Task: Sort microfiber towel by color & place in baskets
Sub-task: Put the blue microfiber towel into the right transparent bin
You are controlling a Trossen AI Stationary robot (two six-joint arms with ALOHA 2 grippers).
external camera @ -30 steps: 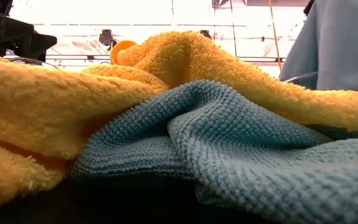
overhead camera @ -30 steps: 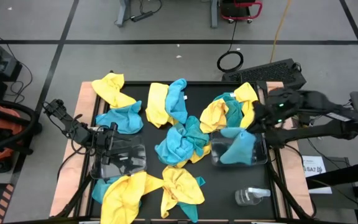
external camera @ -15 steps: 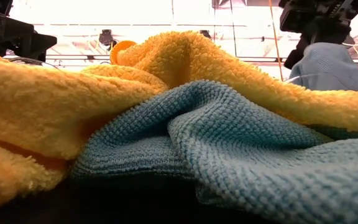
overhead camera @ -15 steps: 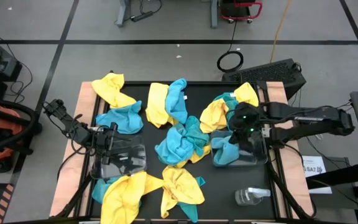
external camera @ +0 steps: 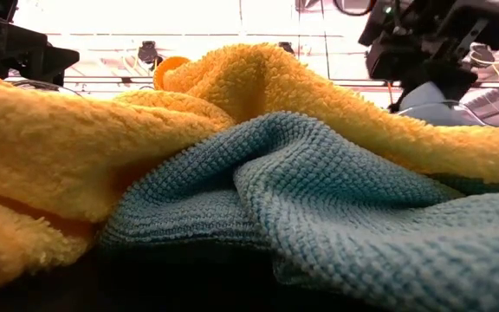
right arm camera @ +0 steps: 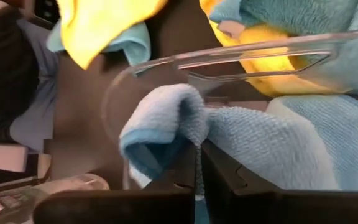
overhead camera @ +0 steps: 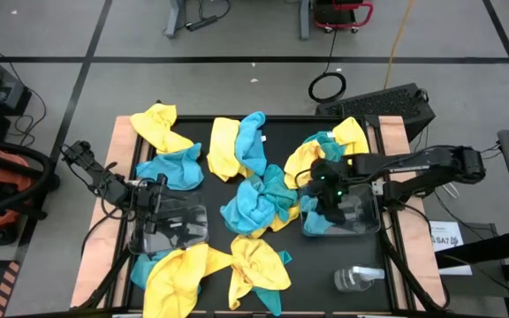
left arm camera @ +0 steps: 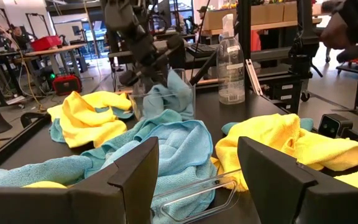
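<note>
Left side first: left arm's tool (overhead camera: 153,201) hasn't budged in the last sec — it sits over the near-left clear basket (overhead camera: 168,228), fingers spread wide, nothing between them. That basket looks empty in the high view, so no yellow sorted yet, I'd say.

Mid table (overhead camera: 210,265): the loose pile is as it was — yellow towels (overhead camera: 193,269) at the near edge, a turquoise heap (overhead camera: 254,205) in the centre, more of both colours toward the back. None of them shifted.

Right side is where the change is. A sec ago the right arm was pulled back at the table's right edge w/ a turquoise towel (right arm camera: 185,130) hanging over the right basket (overhead camera: 360,225); now the arm has swung in toward centre and the right tool (overhead camera: 330,190) is down at that basket's left rim. Its fingers are clenched on the turquoise towel — wrist view shows a fold of it pinched right at the tips, w/ the rest bunched inside the clear wall. So the cloth has gone from dangling to mostly in the bin.

Meaning: first blue is about delivered. Prob next is let go and lift clear — many cloths still out on the table, so early days.
</note>
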